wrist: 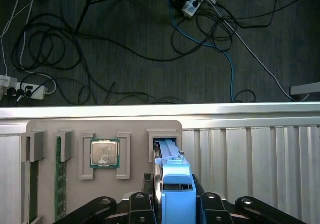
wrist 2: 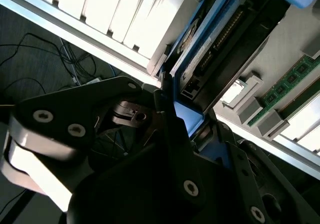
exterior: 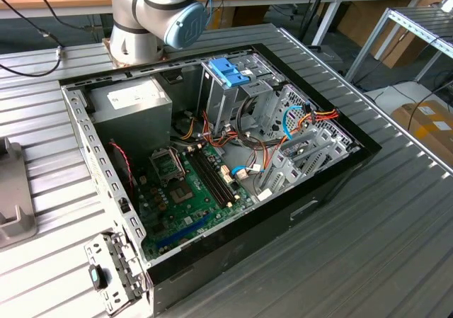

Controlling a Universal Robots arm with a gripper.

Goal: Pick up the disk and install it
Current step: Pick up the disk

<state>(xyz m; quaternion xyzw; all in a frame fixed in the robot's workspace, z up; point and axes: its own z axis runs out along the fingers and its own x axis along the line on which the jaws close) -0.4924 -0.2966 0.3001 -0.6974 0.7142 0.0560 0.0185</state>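
Ribbed metal table point(exterior: 396, 247), cable-strewn dark floor point(wrist: 150, 59)

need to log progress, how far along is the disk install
Done: nothing finished. In hand: in the first wrist view the pincer appears clamped on the disk by its blue carrier, the disk standing in a slot of the grey holder. Left: lifting it out and fitting it into the open computer case.

Dark fingers point(wrist: 151, 189) press both sides of the disk point(wrist: 178, 196), upright in a grey holder point(wrist: 100, 129) slot.
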